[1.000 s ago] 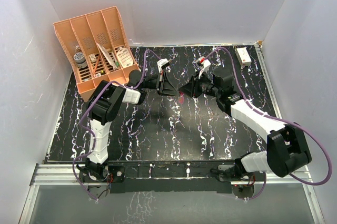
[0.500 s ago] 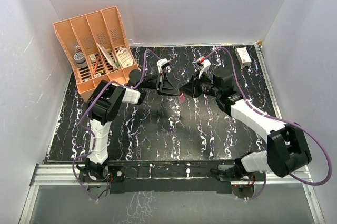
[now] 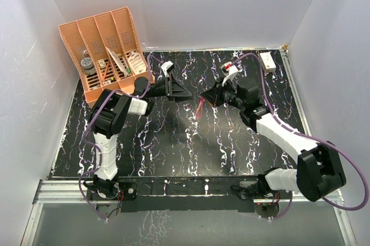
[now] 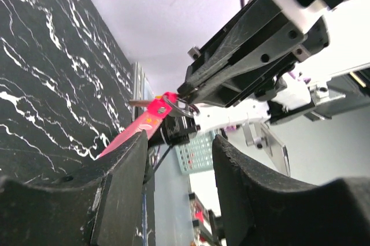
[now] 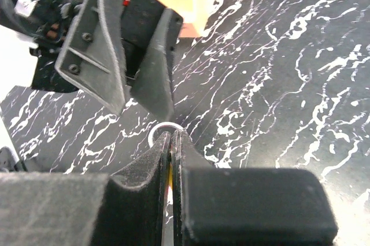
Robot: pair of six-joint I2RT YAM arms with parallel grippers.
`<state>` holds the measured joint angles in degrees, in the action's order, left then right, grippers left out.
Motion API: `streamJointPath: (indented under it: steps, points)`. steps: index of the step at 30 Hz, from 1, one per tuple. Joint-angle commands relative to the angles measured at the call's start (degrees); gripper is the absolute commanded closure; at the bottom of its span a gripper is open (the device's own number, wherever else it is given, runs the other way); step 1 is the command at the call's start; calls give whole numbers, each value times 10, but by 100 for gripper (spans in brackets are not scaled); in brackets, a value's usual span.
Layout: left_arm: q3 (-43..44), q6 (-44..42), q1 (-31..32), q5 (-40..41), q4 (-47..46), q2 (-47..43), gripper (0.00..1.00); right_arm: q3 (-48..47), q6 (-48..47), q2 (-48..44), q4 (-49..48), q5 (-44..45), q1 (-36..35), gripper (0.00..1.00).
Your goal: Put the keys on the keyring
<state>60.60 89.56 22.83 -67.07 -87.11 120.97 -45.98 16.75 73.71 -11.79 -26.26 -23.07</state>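
The keyring (image 3: pixel 198 107) is held to the right of the orange rack (image 3: pixel 107 55), well apart from it, above the black marbled bench (image 3: pixel 173 153). Its small metal ring (image 5: pixel 157 133) is pinched at the tips of the right end effector (image 3: pixel 203 96), which is clenched on it. The pinkish-red strap (image 4: pixel 136 133) is seen slanting down and away from the ring. In the left wrist view a short brownish-gold sliver (image 4: pixel 140 103) is seen jutting out just beside the ring. It may be the key, but this cannot be told for certain. The left end effector (image 3: pixel 185 93) is placed between the rack and the keyring and is pointed at the ring. Its fingers (image 4: pixel 118 194) are spread apart, released, with nothing gripped between them. Their tips are brought close to the ring, though whether it is touched cannot be told. A small white box (image 3: pixel 266 61) is set far to the right of the rack, near the bench's back edge
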Motion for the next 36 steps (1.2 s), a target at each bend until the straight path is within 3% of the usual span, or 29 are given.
streamJointPath:
  steps: [1,9,14,19,36]
  points:
    - [-37,-12,-7,90,-63,-72,52,34,23,-48,-78,87,4,100]
    - [-92,-140,8,175,84,-149,52,66,50,-65,-123,128,4,100]
    - [-54,-249,48,200,272,-181,52,65,42,-58,-125,123,-3,100]
    - [-40,-302,76,262,389,-203,51,67,25,-62,-126,146,-20,100]
    - [-67,-246,76,340,351,-220,49,63,-27,-62,-101,171,-67,100]
